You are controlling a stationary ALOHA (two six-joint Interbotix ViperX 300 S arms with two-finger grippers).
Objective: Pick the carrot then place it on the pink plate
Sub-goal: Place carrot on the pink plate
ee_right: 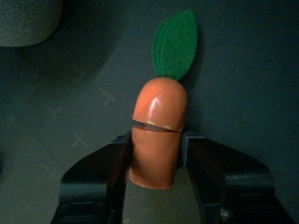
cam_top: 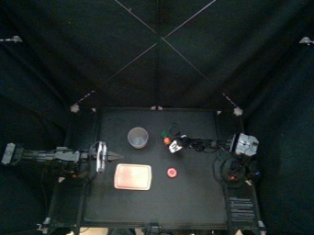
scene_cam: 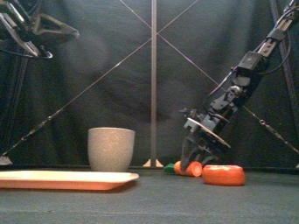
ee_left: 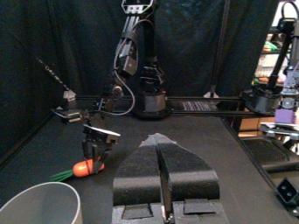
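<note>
Nearest the front edge of the tabletop (scene_cam: pixel 152 206), the pink plate (scene_cam: pixel 65 180) lies flat on the left half, with nothing on it. Just to its right, and apart from it, sits a small red toy (scene_cam: pixel 223 175), round and low.

A little farther back, my left gripper (ee_left: pixel 163 171) hangs over the left edge of the tabletop, well above the surface. Its jaws are pressed together on nothing, and that arm rests there.

Behind the red toy, near the middle of the tabletop, is the carrot (scene_cam: pixel 191 169). My right gripper (scene_cam: pixel 194 154) reaches down to it at a slant from the right, and the jaws are closed on the thick orange end, one on each side. The rounded tip and the green leaf (ee_right: pixel 176 44) stick out past the jaws. The leaf points left, toward the cup. The carrot sits very low, at the level of the tabletop, and I cannot tell whether it touches the surface or hangs just clear of it. It is well apart from the plate, behind it and to its right.

Farthest back stands the grey cup (scene_cam: pixel 111 149), upright, left of the carrot and behind the plate.
</note>
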